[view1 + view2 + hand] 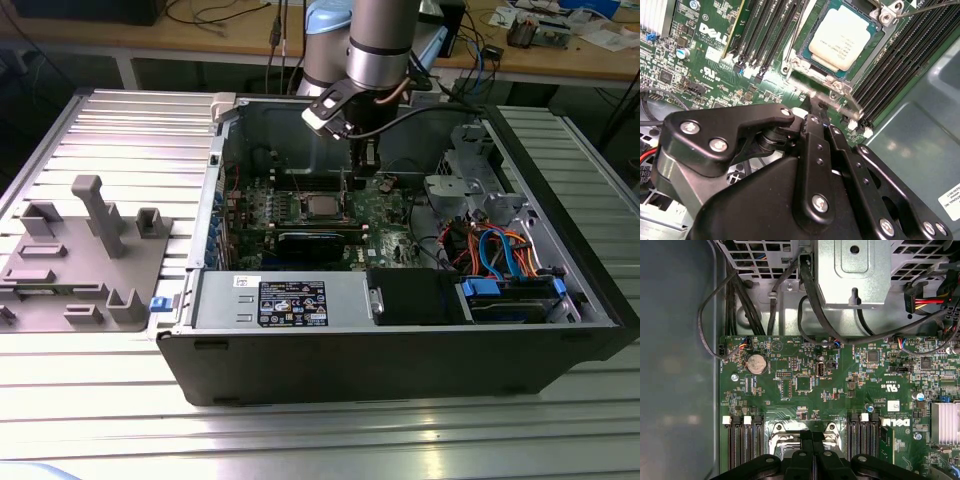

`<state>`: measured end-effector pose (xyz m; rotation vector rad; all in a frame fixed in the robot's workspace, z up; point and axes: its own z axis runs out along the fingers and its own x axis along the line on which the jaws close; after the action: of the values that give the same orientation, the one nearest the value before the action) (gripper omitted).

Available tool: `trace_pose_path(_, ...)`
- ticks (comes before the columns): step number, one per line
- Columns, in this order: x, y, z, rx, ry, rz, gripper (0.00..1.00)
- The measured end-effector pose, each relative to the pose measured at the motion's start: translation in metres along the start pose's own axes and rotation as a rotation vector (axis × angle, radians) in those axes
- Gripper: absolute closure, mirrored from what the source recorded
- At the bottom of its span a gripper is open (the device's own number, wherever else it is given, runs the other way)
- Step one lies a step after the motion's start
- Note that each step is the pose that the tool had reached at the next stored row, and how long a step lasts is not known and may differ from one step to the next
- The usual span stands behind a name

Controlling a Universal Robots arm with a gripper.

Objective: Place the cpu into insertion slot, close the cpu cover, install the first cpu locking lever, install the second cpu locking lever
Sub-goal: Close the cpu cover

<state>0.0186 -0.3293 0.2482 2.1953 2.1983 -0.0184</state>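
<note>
Our claw has its two fingers pressed together, and we see nothing between them. In the second wrist view its tips sit low over the green board, just beside one edge of the socket and near a thin metal rod. The chip lies flat in the socket, its pale metal top bare. Black memory slots run along both sides. In the exterior view the arm reaches down into the open computer case, which lies on a ribbed metal table.
</note>
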Motion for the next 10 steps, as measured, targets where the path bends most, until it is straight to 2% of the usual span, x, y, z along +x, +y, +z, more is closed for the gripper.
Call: trace_pose_path(10,0.0,-0.0009,0.0001,0.0,0.0,0.0,0.89)
